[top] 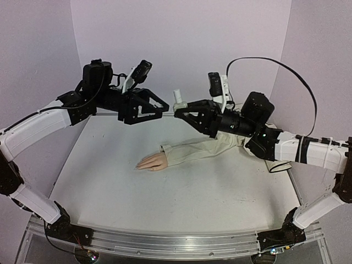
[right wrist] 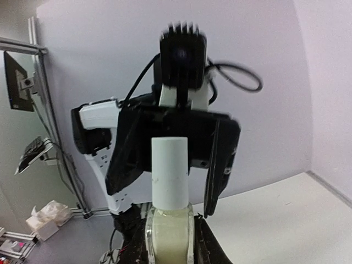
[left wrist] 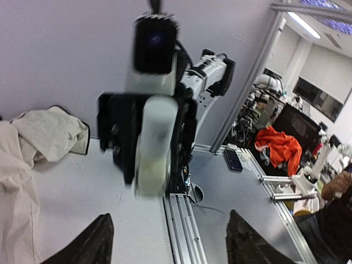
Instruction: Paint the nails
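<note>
The peach fake hand (top: 152, 161) lies flat on the table, coming out of a beige cloth sleeve (top: 192, 151); its nails are too small to make out. Both arms are raised above it, tip to tip. My right gripper (top: 179, 111) is shut on a nail polish bottle (top: 177, 99) of pale liquid (right wrist: 170, 231) with a white cap (right wrist: 170, 170) that points up. My left gripper (top: 164, 109) is open and empty, its fingers (right wrist: 220, 159) apart on either side of the cap, not touching it. In the left wrist view the bottle (left wrist: 155, 146) is blurred ahead of the open fingertips (left wrist: 91, 245).
The white table (top: 165, 203) has purple walls at the back and sides. A black cable (top: 286, 71) loops above the right arm. More beige cloth (left wrist: 49, 129) lies bunched behind the sleeve. An aluminium rail (top: 165, 242) runs along the near edge.
</note>
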Controlling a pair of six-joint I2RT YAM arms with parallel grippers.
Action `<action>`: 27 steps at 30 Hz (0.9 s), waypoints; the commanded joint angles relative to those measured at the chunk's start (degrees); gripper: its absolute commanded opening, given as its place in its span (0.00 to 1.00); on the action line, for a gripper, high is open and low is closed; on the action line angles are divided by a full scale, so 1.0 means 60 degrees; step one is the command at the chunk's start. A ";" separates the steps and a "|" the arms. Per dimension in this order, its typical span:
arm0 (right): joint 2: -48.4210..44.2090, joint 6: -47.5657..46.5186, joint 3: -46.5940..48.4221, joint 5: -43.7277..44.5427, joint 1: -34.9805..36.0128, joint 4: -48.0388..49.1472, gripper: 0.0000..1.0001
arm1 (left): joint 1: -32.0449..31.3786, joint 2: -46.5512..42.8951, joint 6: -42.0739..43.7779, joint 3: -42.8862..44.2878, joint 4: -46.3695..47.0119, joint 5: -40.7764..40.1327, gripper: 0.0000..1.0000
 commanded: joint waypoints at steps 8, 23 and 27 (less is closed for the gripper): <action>-0.0534 -0.2877 0.0452 0.5929 0.0115 -0.1136 0.00 | 0.0324 -0.1139 -0.2919 -0.0515 -0.1174 -0.4675 0.80; 0.1488 -0.4012 0.1592 1.0665 0.2372 -0.0733 0.00 | -0.0359 -0.0506 -0.3030 0.0650 -0.1118 -0.6839 0.64; 0.1802 -0.4109 0.1860 1.0752 0.2585 -0.0733 0.00 | -0.0392 -0.0457 -0.2882 0.0649 -0.1119 -0.6927 0.56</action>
